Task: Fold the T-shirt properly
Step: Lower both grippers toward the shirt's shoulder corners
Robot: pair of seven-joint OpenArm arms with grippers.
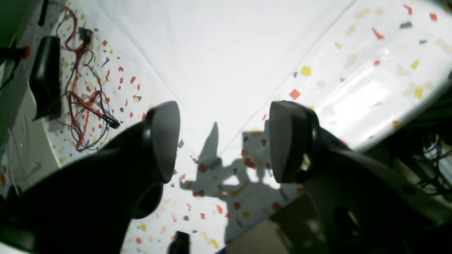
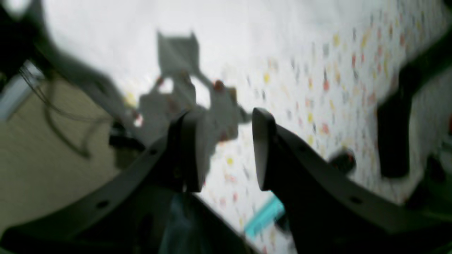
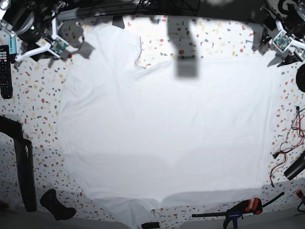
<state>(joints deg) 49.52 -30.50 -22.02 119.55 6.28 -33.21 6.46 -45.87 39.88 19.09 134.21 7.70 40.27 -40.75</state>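
The left gripper [image 1: 223, 141] hangs with its two jaws partly open and nothing between them, above the speckled table [image 1: 370, 81] just off a straight edge of the T-shirt [image 1: 219, 53]. The right gripper [image 2: 226, 148] has its two jaws partly apart, also empty, over bare table near the table's edge; that view is blurred.

One T-shirt [image 3: 167, 129] lies spread flat across the middle of the table [image 3: 35, 119], and neither gripper touches it. In the base view the two arms sit at the far corners, the left gripper [image 3: 282, 40] on that view's right and the right gripper [image 3: 56, 46] on its left.

Around the shirt lie one remote control [image 3: 5, 71], one tangle of red and black wires [image 3: 288, 148] and one clamp [image 3: 240, 211] with a red and black handle. No containers are in view.
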